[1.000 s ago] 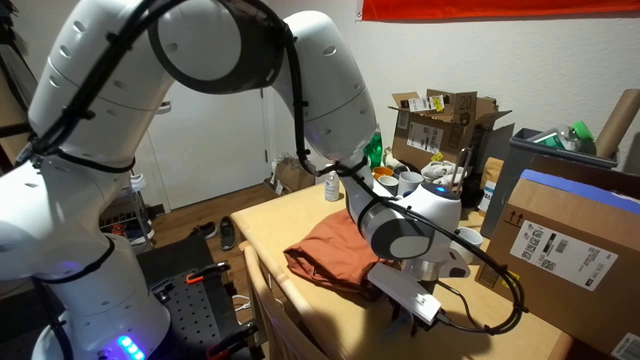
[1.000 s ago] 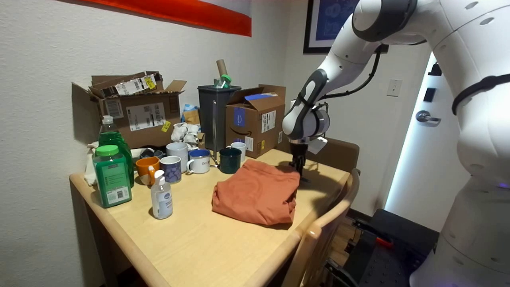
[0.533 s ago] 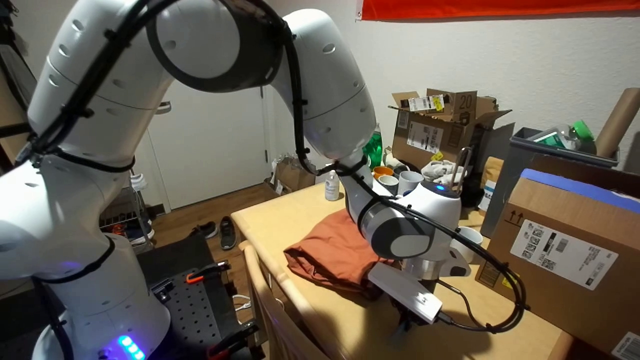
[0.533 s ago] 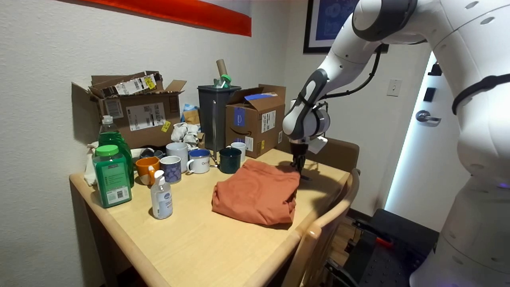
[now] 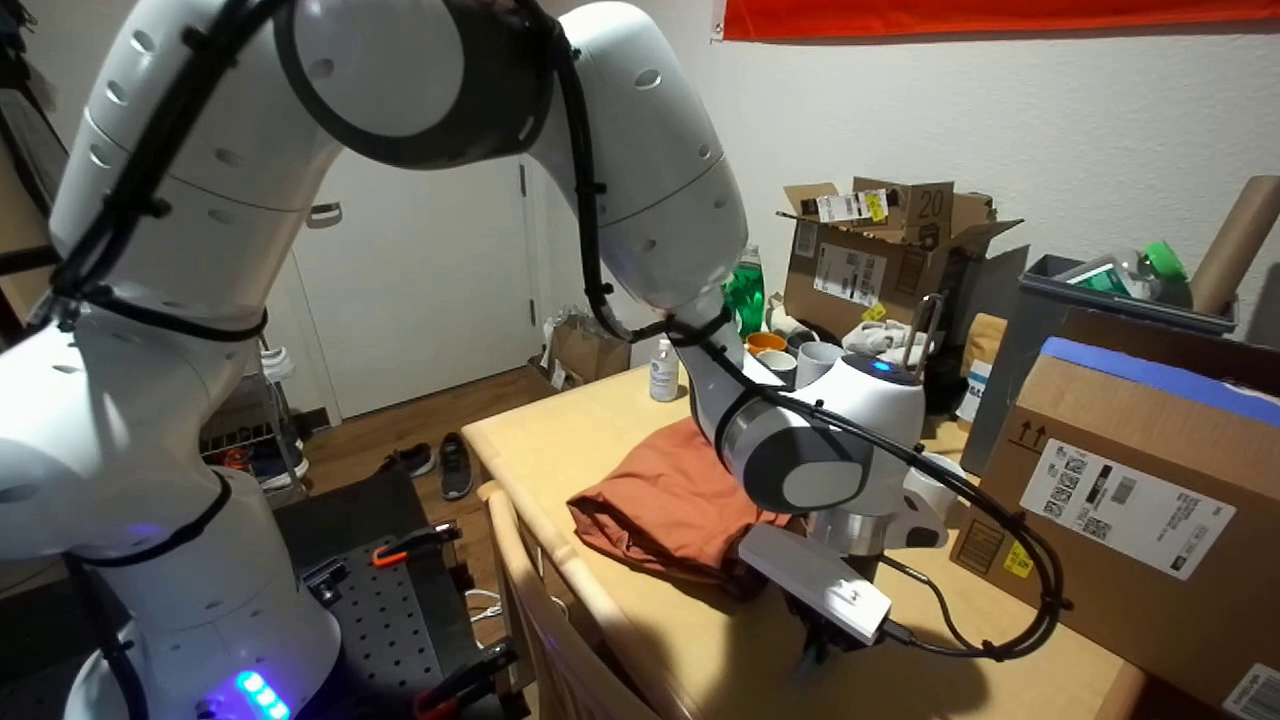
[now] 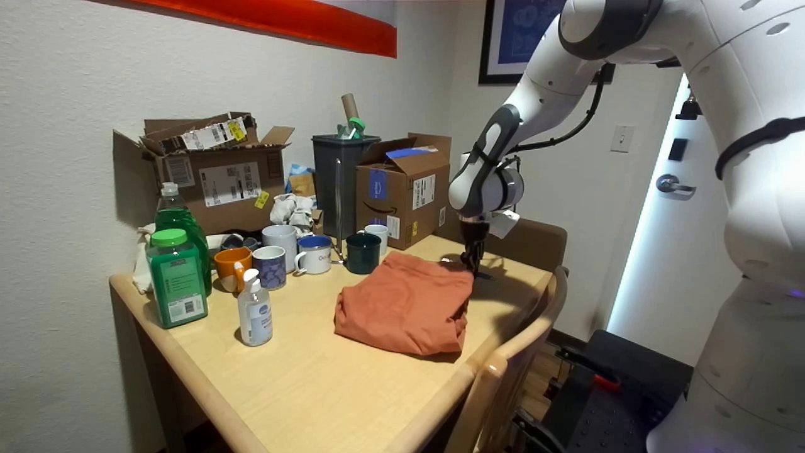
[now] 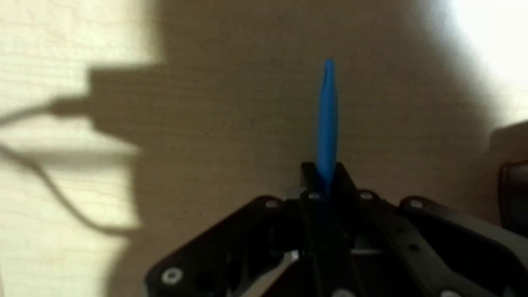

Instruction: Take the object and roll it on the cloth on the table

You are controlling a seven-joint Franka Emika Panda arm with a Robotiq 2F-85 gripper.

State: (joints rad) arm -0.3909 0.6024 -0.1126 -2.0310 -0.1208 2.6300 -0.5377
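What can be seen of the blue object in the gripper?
The blue object is slender, smooth and plastic-looking, narrowing to a tip with a slim dark mark. The gripper pinches it, leaving the tip projecting, near the cloth. Its gripped end is hidden; whether it touches the table is unclear.

From my end this looks like a home: shoes (image 5: 454, 467) on the floor (image 5: 480, 405) near a door (image 5: 420, 290), mugs (image 6: 270, 270) and boxes (image 6: 397, 195) on a table (image 6: 302, 377), a chair (image 6: 529, 333) beside it, a framed picture (image 6: 519, 38) on the wall (image 6: 566, 189).
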